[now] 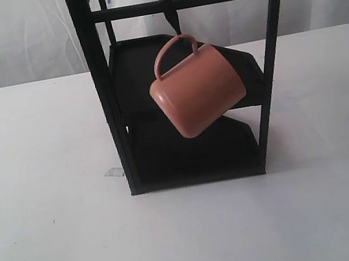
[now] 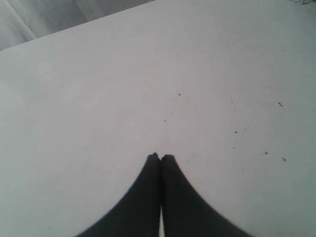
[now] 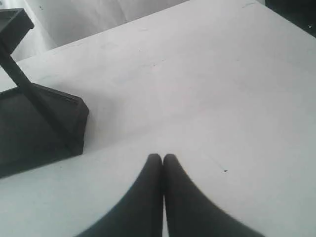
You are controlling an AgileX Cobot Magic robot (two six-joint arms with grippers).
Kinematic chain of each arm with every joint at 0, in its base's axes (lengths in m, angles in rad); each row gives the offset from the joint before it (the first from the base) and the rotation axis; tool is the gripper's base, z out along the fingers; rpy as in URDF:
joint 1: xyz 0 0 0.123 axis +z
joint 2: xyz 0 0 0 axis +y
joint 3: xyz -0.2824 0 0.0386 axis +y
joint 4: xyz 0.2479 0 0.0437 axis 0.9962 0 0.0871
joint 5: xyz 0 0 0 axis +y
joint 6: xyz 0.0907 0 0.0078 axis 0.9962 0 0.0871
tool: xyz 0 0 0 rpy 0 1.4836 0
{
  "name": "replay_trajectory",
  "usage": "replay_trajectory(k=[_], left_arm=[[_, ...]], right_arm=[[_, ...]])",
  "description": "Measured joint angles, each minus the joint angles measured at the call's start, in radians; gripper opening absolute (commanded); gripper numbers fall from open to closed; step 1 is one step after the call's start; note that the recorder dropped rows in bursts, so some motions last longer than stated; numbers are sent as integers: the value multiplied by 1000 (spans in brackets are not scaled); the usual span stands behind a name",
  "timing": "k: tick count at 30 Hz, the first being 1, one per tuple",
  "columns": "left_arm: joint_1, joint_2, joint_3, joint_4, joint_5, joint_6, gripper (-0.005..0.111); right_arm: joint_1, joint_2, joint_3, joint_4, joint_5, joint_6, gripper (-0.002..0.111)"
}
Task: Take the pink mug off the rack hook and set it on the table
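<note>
Closest in, the left gripper (image 2: 160,157) is hovering over bare table (image 2: 148,74), its jaws pressed together on nothing and the rack out of its view. The right gripper (image 3: 162,157) is doing the same, closed and empty, near a base corner of the rack (image 3: 49,118). Up on the rack, the pink mug (image 1: 199,96) is hanging tilted by its handle (image 1: 174,42) from the rack hook (image 1: 171,13). Likely trouble: a sideways pull instead of a lift could snag the handle, tipping the rack or setting the mug swinging. No brand, label or writing is showing anywhere.
</note>
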Motion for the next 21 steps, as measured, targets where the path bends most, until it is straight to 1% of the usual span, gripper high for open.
replay_trajectory(k=[3,7,12,15,17,18,21], left_arm=[[0,0,0,0,0,0,0],[0,0,0,0,0,0,0],[0,0,0,0,0,0,0],[0,0,0,0,0,0,0],[0,0,0,0,0,0,0],[0,0,0,0,0,0,0],[0,0,0,0,0,0,0]], right_arm=[[0,0,0,0,-2,0,0],[0,0,0,0,-93,0,0],[0,0,0,0,-338,0,0],[0,0,0,0,-534,0,0],[0,0,0,5,-588,0,0],[0,0,0,19,-625,34,0],[0,0,0,26,-651,175,0]])
